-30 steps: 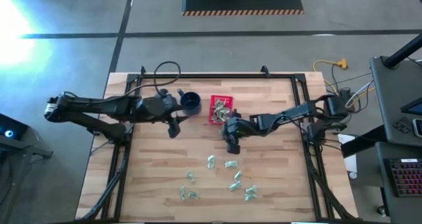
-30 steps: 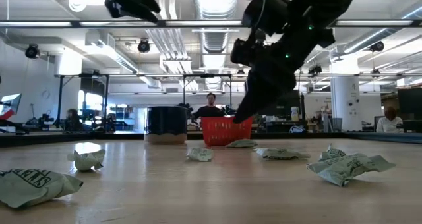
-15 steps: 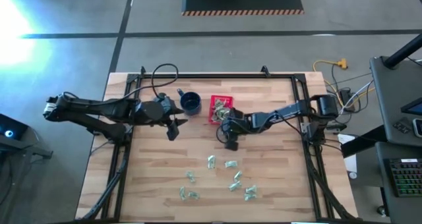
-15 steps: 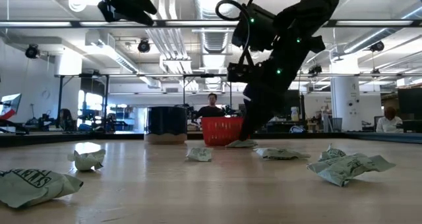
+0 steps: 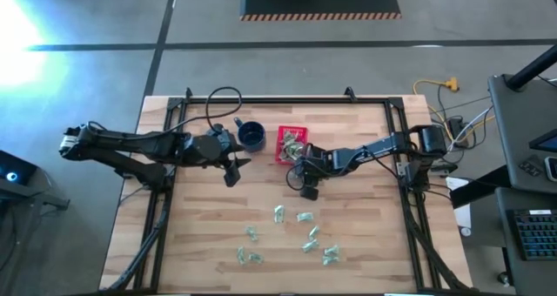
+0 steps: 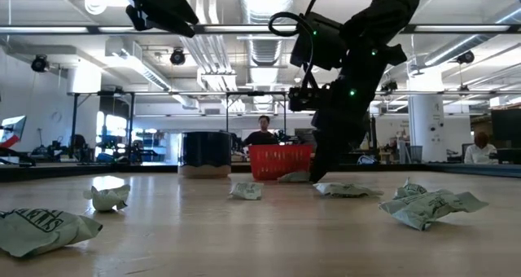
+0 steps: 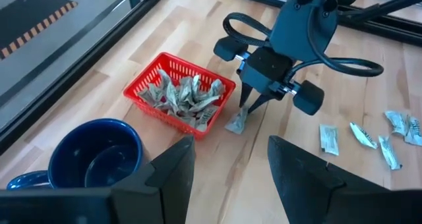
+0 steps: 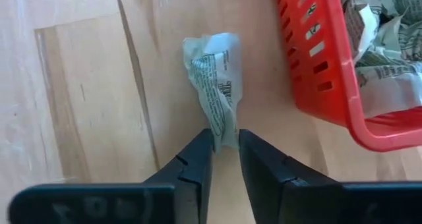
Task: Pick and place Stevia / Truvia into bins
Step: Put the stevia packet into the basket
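Where your right gripper [image 8: 224, 141] pinches it, the sachet [image 8: 214, 76] looks crumpled, pale green-white with dark print. Just beside sits the red basket [image 8: 323, 79]. Your left gripper [image 7: 227, 165] hangs open.

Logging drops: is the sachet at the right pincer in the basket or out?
Out: the sachet lies on the table beside the red basket, pinched by the right pincer.

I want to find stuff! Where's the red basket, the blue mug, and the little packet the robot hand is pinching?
red basket [image 7: 140, 96], left wrist view, on its front mesh wall.
blue mug [image 7: 69, 148], left wrist view, on its rim.
pinched packet [image 8: 214, 72], right wrist view, on its printed middle.
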Controlling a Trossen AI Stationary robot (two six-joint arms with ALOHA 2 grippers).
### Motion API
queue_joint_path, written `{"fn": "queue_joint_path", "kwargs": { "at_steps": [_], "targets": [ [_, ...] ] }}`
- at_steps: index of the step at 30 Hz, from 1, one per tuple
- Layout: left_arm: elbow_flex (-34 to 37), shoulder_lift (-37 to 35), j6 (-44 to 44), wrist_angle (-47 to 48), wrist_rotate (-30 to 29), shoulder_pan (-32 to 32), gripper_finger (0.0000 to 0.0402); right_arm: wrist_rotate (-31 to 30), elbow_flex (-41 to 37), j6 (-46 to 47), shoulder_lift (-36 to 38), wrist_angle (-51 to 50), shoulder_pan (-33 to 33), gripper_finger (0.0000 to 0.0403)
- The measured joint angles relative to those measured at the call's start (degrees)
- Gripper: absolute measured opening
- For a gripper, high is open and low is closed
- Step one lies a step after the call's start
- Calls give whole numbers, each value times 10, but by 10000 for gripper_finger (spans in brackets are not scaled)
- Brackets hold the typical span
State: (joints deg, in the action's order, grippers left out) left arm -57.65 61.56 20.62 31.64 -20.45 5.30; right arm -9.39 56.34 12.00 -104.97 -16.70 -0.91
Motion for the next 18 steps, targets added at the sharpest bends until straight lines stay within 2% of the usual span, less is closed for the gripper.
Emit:
{"fn": "queue_joint_path", "kwargs": {
  "at_steps": [9, 18],
  "targets": [
    [0, 2, 0, -12, 0, 2, 176, 19, 0, -2, 0, 4, 0, 15],
    [0, 2, 0, -12, 0, 5, 176, 26, 1, 0, 21, -15, 21, 10]
  ]
}}
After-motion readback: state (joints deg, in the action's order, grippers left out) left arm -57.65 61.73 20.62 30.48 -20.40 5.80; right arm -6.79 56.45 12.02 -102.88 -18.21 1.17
